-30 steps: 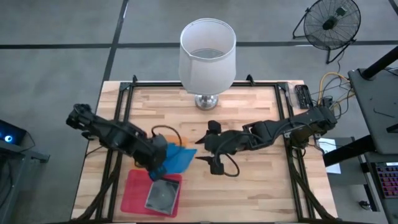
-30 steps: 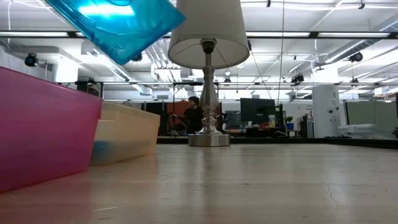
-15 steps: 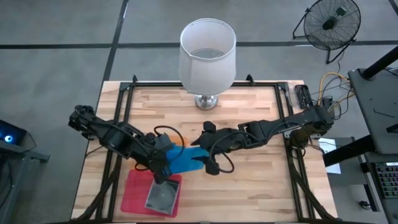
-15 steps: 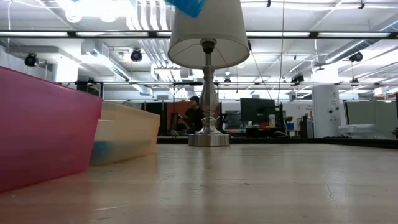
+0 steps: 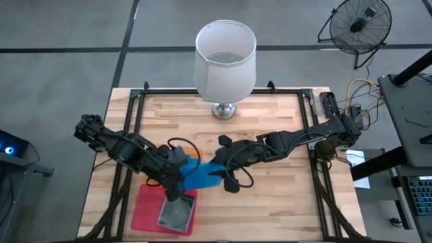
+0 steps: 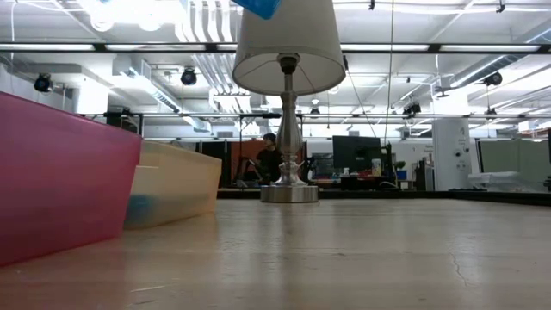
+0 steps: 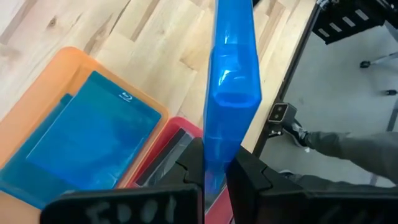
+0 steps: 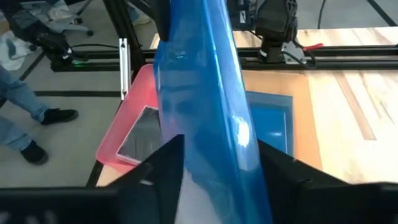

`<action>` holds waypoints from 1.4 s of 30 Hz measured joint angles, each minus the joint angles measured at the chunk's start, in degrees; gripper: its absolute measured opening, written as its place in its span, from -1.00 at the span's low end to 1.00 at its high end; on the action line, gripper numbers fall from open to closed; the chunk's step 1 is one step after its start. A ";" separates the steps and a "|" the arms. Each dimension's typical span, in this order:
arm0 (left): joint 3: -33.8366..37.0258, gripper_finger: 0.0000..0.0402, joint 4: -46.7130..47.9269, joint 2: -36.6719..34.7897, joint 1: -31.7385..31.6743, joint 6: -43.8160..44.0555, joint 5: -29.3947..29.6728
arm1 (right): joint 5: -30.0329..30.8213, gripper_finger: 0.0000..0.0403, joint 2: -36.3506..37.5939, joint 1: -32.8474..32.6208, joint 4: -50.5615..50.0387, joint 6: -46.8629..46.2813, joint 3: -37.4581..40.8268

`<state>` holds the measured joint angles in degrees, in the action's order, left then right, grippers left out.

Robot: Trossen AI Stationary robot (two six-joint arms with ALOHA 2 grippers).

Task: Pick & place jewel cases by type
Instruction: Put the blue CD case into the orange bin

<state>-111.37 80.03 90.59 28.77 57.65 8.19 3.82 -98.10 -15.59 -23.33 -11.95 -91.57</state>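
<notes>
A bright blue jewel case [image 5: 197,174] hangs in the air over the table's near left, between my two grippers. My left gripper [image 5: 177,179] is shut on its left end, my right gripper [image 5: 220,172] is still closing around its right end. Only a corner of the case [image 6: 258,7] shows in the low view. Another blue case [image 7: 93,143] lies flat in the orange tray [image 7: 37,118]. A grey-clear case [image 5: 177,213] lies flat in the pink tray [image 5: 145,210]. My left gripper pinches the blue case's two broad faces between its fingers at one edge [image 7: 215,155]. The case stands edge-on out of the fingers, lifted clear of the table and trays. My right gripper has the case's opposite edge [image 8: 214,146] between its two fingers, one to each side, coming from the table's right and slanting down.
A lamp [image 5: 225,61] with a white shade stands at the table's far middle, its base [image 6: 288,194] on the wood. The two trays sit side by side at the near left. A person's legs [image 8: 25,106] show beyond the table's edge.
My left gripper has risen a little and turned, tipping the blue case from a broad slanted face toward edge-on and lifting it almost out of the low view. My right gripper has moved toward the table's left, onto the case's free edge.
</notes>
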 joint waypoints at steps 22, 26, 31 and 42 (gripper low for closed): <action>0.04 -0.22 7.40 -3.76 1.38 9.08 -0.76 | -1.00 -0.89 2.38 -0.02 -12.06 -1.39 0.11; 0.09 -0.03 9.20 -5.52 3.49 9.96 5.15 | -0.81 -0.89 4.60 0.00 -15.08 -1.34 0.10; 0.44 0.01 6.78 -6.42 7.95 7.07 13.85 | -0.99 -0.89 8.73 -0.02 -13.18 2.20 0.09; 3.10 0.02 0.17 -8.15 11.46 14.37 31.15 | -5.08 -0.89 17.15 -1.39 -1.71 8.20 0.04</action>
<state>-108.28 80.20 82.43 40.23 72.02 39.35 -1.26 -80.95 -16.98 -25.04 -3.75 -91.53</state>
